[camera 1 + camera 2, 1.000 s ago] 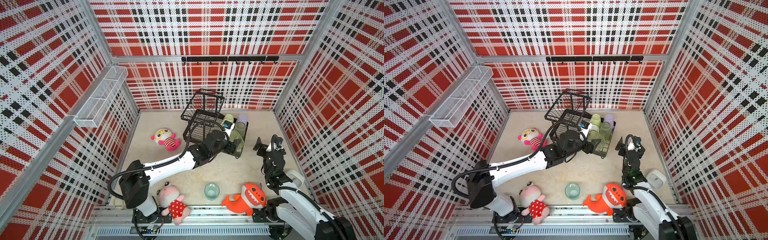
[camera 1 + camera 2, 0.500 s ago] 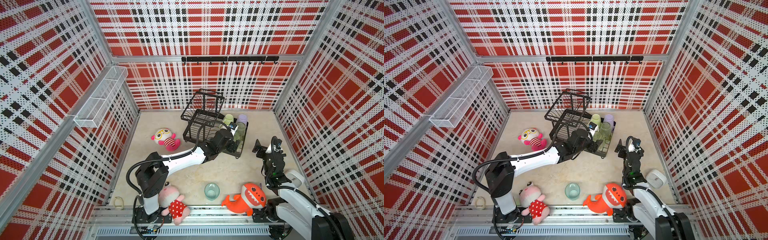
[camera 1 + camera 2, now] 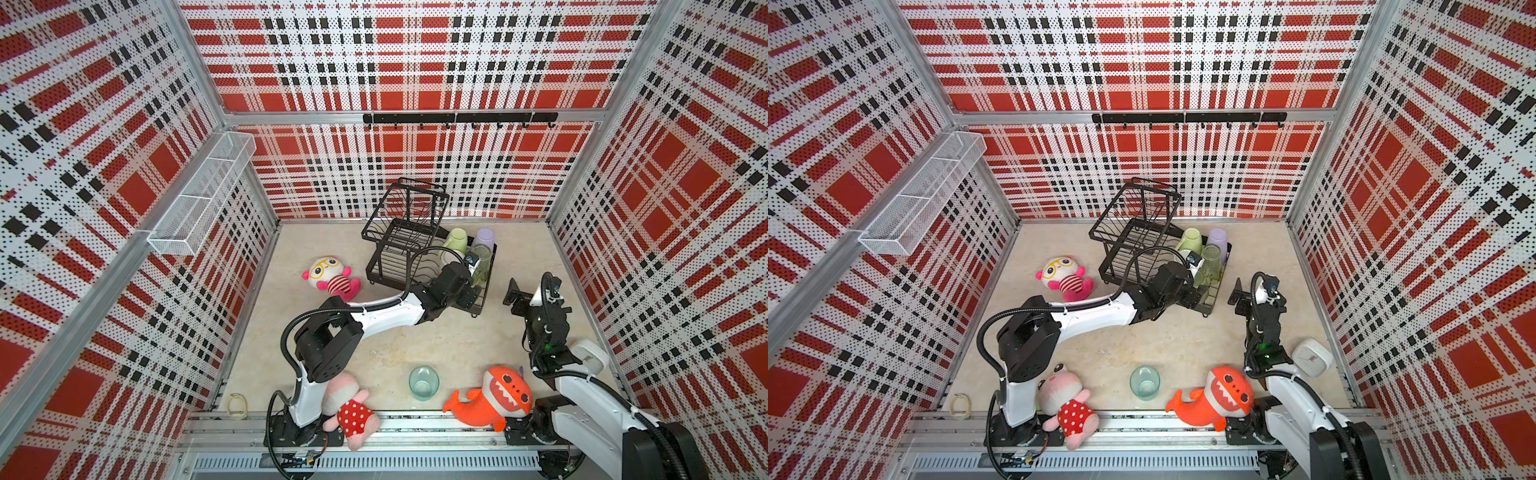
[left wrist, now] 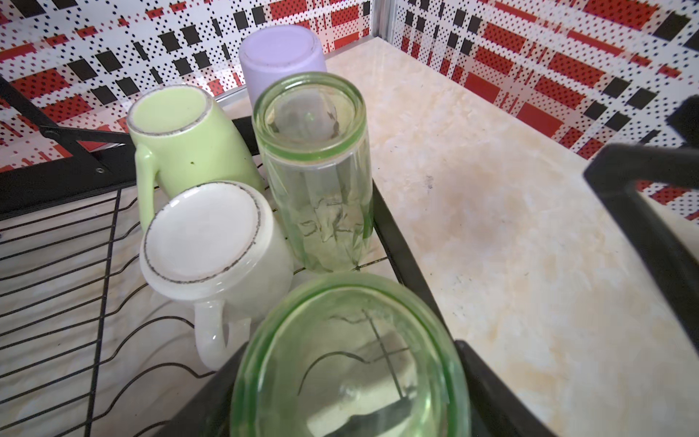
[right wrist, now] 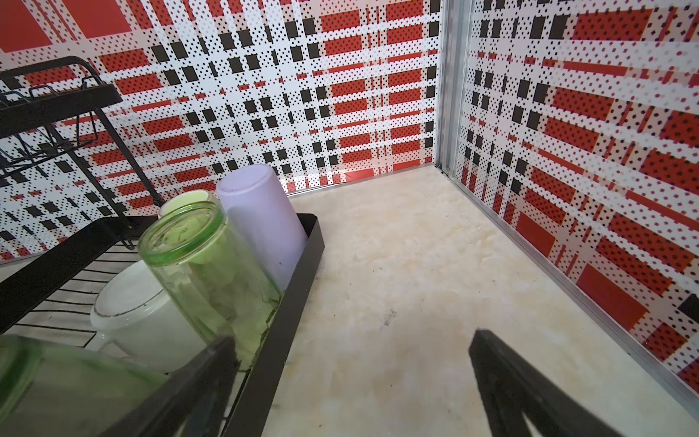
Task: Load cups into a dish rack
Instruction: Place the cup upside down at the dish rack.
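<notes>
- Top views: rack (image 3: 405,216) stands at 12 o'clock of the floor, by the back wall. Cups fill only the 3 o'clock end of its base tier: green mug (image 3: 456,241), tumbler (image 3: 484,239), tall glass (image 3: 482,259). Upper basket holds none.
- L pincer (image 3: 473,286) is over the base's 5 o'clock corner. My own wrist hides the jaws here.
- R pincer (image 3: 515,293) hangs off the rack's 3 o'clock side, near but apart. I judge it's parked there to leave L some room.
- Teal glass (image 3: 424,382) sits on the floor at 6 o'clock, mouth up it seems, between pink plush (image 3: 349,403) and shark (image 3: 494,395). It's well apart from the rack, the one cup not yet loaded.
- L wrist: short glass (image 4: 348,363) is bottom-up between my L jaws, one jaw against each side, so I'm pinching it. It's a wide glass, so the jaws stand fairly wide.
- I hold it by the wall, mouth down, prob. so it goes in rim-first and drains like the rest.
- Same view: white mug (image 4: 212,242), green mug, tall glass and tumbler are all bottom-up and packed close. Free wire lies just beside the white mug's handle, so I reckon the short glass fits there.
- R wrist: R pincer (image 5: 351,378) is spread, only bare floor between the fingers, nothing held. Tall glass (image 5: 204,265) stands just beside the tumbler, along the rack's rim.
- Writing: none readable. No brand on any cup base; the tall glass shows only a moulded leaf pattern.
</notes>
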{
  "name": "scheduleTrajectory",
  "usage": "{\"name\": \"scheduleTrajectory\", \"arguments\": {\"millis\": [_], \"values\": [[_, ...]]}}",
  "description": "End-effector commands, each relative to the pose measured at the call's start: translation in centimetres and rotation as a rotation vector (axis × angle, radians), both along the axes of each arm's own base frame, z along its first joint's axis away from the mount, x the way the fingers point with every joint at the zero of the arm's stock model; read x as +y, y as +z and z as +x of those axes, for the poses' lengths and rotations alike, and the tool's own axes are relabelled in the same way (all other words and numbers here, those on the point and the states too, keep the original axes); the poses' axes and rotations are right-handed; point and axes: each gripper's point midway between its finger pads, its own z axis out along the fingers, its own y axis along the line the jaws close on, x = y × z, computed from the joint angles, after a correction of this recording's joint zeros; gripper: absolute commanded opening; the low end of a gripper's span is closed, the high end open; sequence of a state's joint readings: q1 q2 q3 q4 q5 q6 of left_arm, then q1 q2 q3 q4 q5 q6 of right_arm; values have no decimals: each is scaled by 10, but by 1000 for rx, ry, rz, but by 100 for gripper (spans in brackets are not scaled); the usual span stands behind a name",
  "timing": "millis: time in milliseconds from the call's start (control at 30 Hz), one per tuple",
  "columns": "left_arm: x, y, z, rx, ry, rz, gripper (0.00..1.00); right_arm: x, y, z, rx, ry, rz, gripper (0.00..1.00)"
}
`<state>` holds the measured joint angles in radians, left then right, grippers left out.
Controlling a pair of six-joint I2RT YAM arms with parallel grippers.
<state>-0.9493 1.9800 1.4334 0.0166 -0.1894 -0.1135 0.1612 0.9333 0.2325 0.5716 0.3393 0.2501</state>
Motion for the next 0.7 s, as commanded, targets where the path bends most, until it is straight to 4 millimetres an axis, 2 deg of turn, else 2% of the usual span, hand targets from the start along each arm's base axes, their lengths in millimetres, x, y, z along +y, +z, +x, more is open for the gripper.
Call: {"name": "scheduleTrajectory", "arguments": {"millis": [0,267,667], "values": [[-6,14,12,-53,13,-19,63,-5,5,-1,-20,-21,-17,100],[-16,18,19,-51,-3,-45,63,-6,4,-2,-12,-24,-25,100],[-28,-9,29,-37,-1,-13,63,-8,3,-4,-4,-38,-32,100]]}}
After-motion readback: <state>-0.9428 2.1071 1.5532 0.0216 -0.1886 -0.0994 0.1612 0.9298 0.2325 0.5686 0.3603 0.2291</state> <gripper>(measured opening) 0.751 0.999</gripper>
